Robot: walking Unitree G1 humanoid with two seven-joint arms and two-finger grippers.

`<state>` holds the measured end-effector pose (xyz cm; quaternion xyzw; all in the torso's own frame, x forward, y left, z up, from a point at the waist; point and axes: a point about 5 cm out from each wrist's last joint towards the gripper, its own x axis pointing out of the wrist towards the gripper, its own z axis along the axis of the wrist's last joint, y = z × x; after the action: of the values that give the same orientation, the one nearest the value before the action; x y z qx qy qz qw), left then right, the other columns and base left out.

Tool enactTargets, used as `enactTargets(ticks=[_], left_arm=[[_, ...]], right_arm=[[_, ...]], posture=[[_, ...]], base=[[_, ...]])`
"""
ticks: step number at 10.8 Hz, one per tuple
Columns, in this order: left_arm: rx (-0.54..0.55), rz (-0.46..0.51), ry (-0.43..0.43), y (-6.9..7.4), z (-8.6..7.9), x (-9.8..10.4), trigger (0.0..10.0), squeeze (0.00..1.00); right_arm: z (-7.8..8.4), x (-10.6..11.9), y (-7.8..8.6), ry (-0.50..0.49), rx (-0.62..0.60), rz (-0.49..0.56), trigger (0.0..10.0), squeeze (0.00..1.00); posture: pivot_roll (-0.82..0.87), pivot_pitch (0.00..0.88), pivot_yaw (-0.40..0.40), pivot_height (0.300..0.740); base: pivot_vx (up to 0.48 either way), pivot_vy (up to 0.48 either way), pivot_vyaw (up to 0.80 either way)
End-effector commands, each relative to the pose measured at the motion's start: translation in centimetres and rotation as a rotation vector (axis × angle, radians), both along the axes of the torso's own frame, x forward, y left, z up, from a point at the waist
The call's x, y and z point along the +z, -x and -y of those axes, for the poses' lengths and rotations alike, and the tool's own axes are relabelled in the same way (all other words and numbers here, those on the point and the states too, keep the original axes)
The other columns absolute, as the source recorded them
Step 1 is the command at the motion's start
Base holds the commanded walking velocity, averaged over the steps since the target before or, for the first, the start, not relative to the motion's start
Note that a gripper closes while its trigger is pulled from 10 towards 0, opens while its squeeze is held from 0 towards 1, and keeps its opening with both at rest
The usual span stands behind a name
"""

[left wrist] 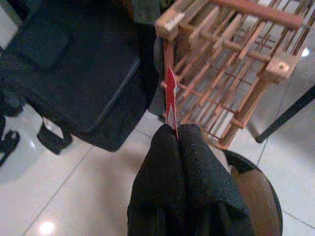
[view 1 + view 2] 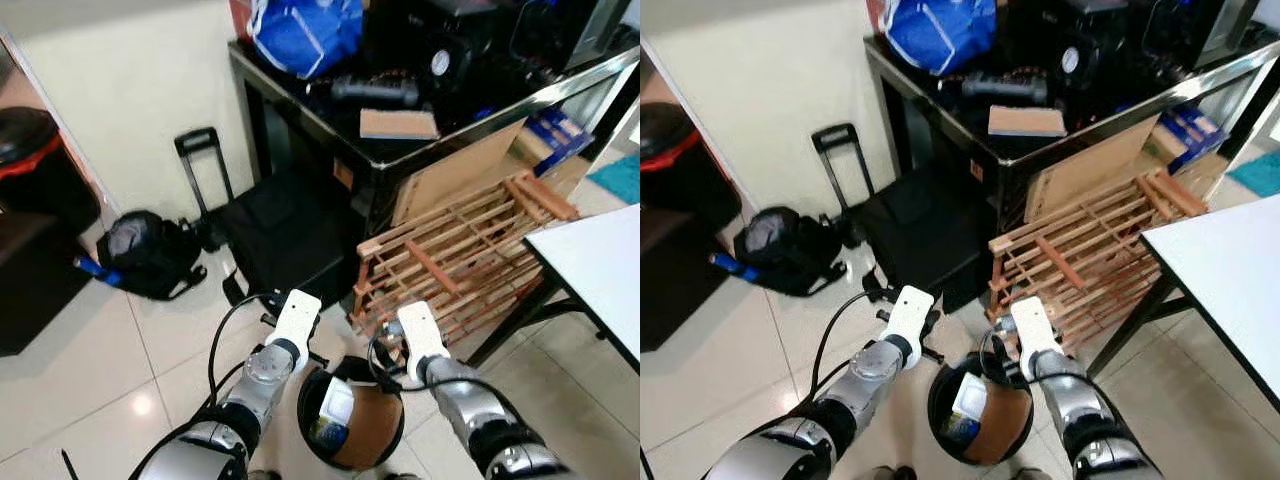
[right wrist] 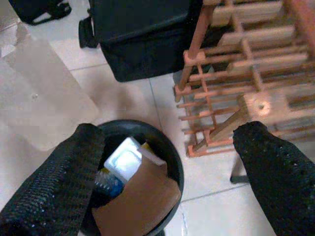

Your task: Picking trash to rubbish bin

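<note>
Over the black rubbish bin (image 2: 350,415) on the tiled floor, both claws are up, trash nearly home.

Left claw (image 1: 176,129) is pinched tight on a thin red scrap of wrapper (image 1: 170,96), sitting just left of the bin's rim, not quite over the opening as far as I can tell. Right claw (image 3: 167,162) is spread wide with nothing in it, hovering above the bin, which already has a white box (image 3: 123,160), a blue bottle and brown cardboard (image 3: 140,201) inside. Risk I'd guess: the scrap is light, so letting go from here could have it flutter onto the floor or toward the wooden rack (image 2: 455,255) on the far right. The cardboard also hogs the opening.
</note>
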<state>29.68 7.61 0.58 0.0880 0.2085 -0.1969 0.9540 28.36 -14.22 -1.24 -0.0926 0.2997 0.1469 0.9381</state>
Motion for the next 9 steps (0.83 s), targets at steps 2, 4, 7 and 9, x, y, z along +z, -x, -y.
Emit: enactTargets(ticks=[2,4,7,9], left_arm=[[-0.003,0.002,0.014,0.7,0.1,-0.5,10.0,0.0],[0.011,-0.024,0.017,1.4,0.1,-1.2,10.0,0.0],[0.009,-0.037,0.015,2.0,0.1,-1.7,10.0,0.0],[0.009,-0.051,0.02,2.6,0.2,-2.1,10.0,0.0]], right_arm=[[-0.5,-0.3,0.7,-0.013,0.014,0.012,10.0,0.0],[-0.4,-0.3,0.9,-0.018,0.005,0.027,10.0,0.0],[-0.3,-0.8,1.7,-0.016,0.005,0.016,10.0,0.0],[-0.3,-1.2,2.7,-0.021,0.012,0.016,10.0,0.0]], posture=[[-0.07,0.162,0.035,0.74],[-0.07,0.174,0.031,0.74],[-0.08,0.19,0.024,0.74],[-0.08,0.256,0.016,0.74]], base=[[0.0,0.0,0.0],[0.0,0.0,0.0],[0.0,0.0,0.0],[0.0,0.0,0.0]])
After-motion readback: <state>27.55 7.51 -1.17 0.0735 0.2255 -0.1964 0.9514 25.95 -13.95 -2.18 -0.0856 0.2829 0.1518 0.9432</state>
